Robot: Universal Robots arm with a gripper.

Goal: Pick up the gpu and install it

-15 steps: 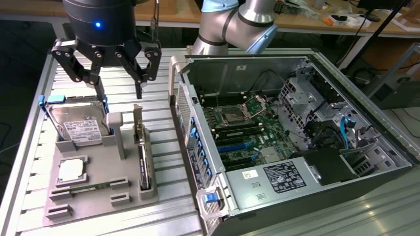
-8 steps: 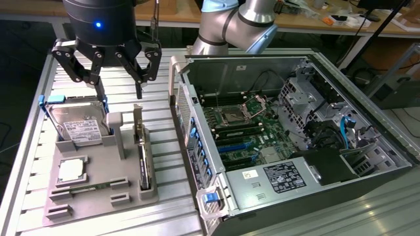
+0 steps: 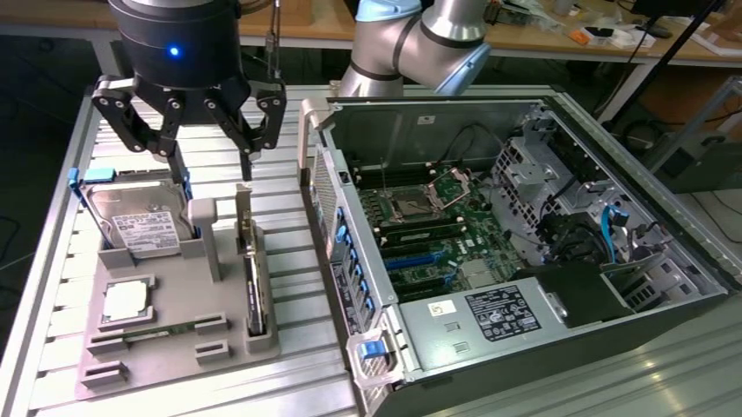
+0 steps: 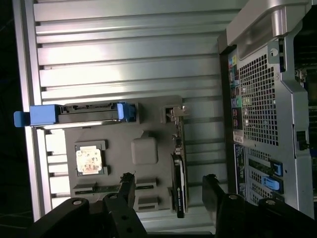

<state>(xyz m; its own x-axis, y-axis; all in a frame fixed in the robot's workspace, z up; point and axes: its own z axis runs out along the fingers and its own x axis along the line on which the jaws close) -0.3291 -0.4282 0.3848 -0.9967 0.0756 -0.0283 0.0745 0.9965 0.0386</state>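
The gpu point(image 3: 254, 278) stands on edge, long axis parallel to the case point(image 3: 330, 217).

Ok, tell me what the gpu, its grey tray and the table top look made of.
gpu: thin card on edge, presumably laminate board; its end bracket shines like bare metal. Grey tray: matte, uniform, moulded shapes, probably plastic. Table top: silvery ribbed slats with soft glare, likely aluminium.

No legible text, hard drive label point(image 3: 149, 230) and case label point(image 3: 501, 314) unreadable
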